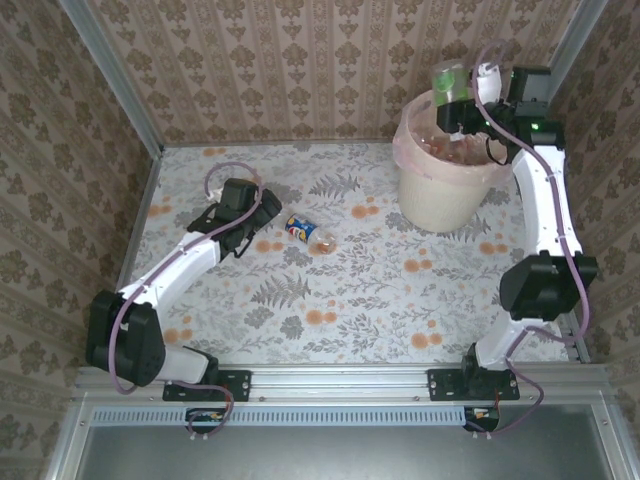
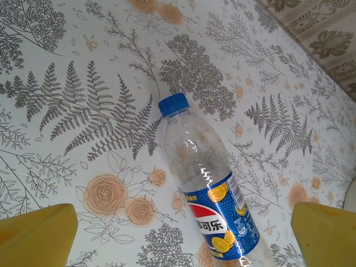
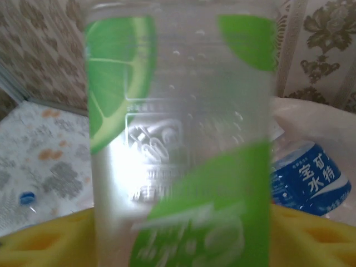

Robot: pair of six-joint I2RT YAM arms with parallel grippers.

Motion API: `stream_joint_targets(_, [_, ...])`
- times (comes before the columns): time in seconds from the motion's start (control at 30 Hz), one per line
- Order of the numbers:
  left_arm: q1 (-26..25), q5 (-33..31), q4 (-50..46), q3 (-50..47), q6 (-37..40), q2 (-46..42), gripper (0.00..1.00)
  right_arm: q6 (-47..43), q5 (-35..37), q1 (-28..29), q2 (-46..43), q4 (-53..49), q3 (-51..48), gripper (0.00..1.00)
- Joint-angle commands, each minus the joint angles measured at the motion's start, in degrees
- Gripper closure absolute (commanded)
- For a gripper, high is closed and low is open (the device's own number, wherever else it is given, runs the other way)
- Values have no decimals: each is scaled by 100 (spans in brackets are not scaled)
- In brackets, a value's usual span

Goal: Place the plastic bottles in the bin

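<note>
A clear bottle with a blue label and blue cap (image 2: 208, 183) lies on its side on the floral table (image 1: 380, 290); from above this bottle (image 1: 300, 232) is near the middle. My left gripper (image 2: 183, 228) hovers over it, open, with a yellow finger (image 2: 39, 233) on each side and no contact. The cream bin (image 1: 445, 195), lined with a pinkish bag, stands at the back right with several bottles (image 1: 450, 148) inside. Above it my right gripper (image 1: 462, 102) is opening on a clear green-labelled bottle (image 3: 178, 139), which hangs over the bin's mouth.
Patterned walls close in the table on three sides, and the bin sits close to the back right corner. A blue-labelled bottle (image 3: 308, 178) lies inside the bin below the right gripper. Bare table stretches between the two arms.
</note>
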Motion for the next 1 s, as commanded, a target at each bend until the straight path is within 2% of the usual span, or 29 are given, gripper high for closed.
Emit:
stream_joint_targets(0.0, [6,-71,62,-64,-64,53,0,-380,376,42,317,-862,450,10])
stream_joint_targets(0.13, [27,3,31,-28,-144,143,0,-269,225,63,89,-635,249,1])
stream_joint_targets(0.47, [115,730,97,322,-109,839,0,480,458,98,-990,521,-1060,0])
stream_joint_targets(0.57, [128,839,81,429,-105,991,0,737,478,162,-995,855,-1223,0])
stream_joint_targets(0.67, [129,894,27,530,-113,1096,0,780,937,370,-672,614,-882,2])
stream_joint_targets(0.8, [129,905,-38,539,-131,1127,0,733,2100,640,-112,-116,-301,11])
stream_joint_targets(0.97, [137,807,-99,448,-149,1059,0,839,2583,635,-304,56,-1141,19])
